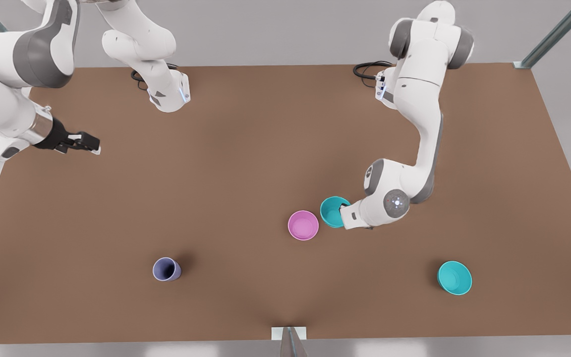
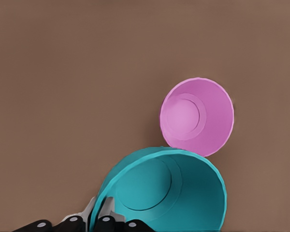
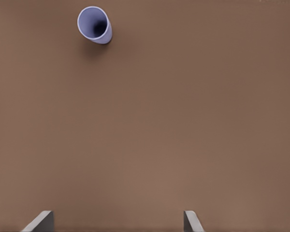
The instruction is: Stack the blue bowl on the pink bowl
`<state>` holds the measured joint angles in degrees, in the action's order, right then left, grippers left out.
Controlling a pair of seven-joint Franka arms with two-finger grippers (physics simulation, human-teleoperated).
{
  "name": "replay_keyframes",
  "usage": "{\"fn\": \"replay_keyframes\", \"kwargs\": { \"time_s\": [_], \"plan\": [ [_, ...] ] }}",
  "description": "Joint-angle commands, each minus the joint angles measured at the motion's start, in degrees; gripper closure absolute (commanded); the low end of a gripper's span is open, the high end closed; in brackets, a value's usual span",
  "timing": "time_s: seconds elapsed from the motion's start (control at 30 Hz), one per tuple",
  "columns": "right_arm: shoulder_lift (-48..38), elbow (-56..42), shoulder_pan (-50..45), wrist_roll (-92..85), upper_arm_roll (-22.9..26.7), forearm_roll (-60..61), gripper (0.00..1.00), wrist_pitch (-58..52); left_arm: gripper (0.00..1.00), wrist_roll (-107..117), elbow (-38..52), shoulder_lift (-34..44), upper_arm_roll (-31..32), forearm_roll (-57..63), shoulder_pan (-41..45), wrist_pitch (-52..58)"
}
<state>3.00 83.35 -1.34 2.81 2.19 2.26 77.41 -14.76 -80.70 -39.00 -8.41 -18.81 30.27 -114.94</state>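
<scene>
A brown desk (image 1: 246, 163) carries the pink bowl (image 1: 303, 225). Just beside it, the left jaws (image 2: 100, 212) clamp the blue bowl (image 1: 334, 211), tilted. The right jaws (image 1: 83, 143) wait apart, far off. A purple cup (image 1: 166, 269) and second turquoise bowl (image 1: 454, 277) stand clear.

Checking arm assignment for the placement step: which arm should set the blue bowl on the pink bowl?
Left. The left gripper already grips the blue bowl by its rim, right beside the pink bowl. The right gripper waits open at the far edge of the table, holding nothing.
</scene>
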Motion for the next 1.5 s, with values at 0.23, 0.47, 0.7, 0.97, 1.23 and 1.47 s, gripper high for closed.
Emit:
{"fn": "replay_keyframes", "kwargs": {
  "time_s": [0.23,0.47,0.7,0.97,1.23,1.47],
  "plan": [
    [7.0,-6.9,2.6,-4.9,0.0,-0.2,0.0,-0.8,0.79,52.6,15.9,-10.7,0.1,-1.4,3.3,9.3],
    [7.8,-7.1,2.5,-4.9,-0.1,-0.2,0.0,-0.8,0.79,52.6,15.9,-12.3,1.5,-2.7,3.0,9.0],
    [8.3,-7.1,2.4,-4.8,-0.1,-0.2,0.0,-0.8,0.79,52.6,15.9,-12.3,1.8,-2.8,3.0,7.5],
    [8.3,-7.1,2.4,-4.9,-0.1,-0.2,0.0,-0.8,0.79,52.6,15.9,-13.1,1.8,-3.4,2.5,6.0],
    [8.4,-7.1,2.3,-4.9,-0.1,-0.3,0.0,-0.8,0.24,52.5,15.7,-13.5,2.3,-3.8,2.3,6.1],
    [8.7,-7.1,2.3,-4.9,-0.2,-0.4,0.0,-0.8,0.0,27.3,15.8,11.1,1.9,24.3,-10.9,42.6]
  ]
}}
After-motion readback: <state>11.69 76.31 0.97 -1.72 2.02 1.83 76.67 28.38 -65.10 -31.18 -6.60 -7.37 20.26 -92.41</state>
